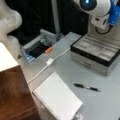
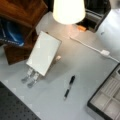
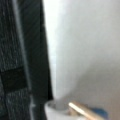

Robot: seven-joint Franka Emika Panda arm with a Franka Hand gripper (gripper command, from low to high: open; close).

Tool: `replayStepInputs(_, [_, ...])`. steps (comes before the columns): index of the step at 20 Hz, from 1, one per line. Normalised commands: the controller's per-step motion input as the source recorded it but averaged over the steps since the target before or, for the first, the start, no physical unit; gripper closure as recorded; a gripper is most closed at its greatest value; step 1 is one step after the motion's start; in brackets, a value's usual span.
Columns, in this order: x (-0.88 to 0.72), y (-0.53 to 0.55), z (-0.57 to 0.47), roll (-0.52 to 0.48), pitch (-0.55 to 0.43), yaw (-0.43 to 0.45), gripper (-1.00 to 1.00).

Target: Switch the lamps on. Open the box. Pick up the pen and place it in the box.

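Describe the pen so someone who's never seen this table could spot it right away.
Start at the open box with its grey divided tray, at a front view's right. On the bare table just in front of it, beside the white notepad, lies the pen: slim, black, silver-middled, the only dark stick-shaped thing there.

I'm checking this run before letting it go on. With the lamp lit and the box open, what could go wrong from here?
1. The pen lies flat and slim on the table; a grasp may slip or roll it.
2. The white cable and notepad lie near it and could snag a low approach.
3. The box has small compartments; the pen may rest across a divider.
The gripper is not clearly visible.
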Motion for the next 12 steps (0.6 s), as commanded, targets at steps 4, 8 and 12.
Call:
replayStepInputs(4, [0.10,0.05,0.06,-0.157,0.032,0.047,-1.00])
replayStepInputs(8, [0.06,-0.04,0.11,-0.144,0.055,0.049,-1.00])
replayStepInputs(12, [0.02,-0.08,0.14,-0.126,0.060,0.039,-1.00])
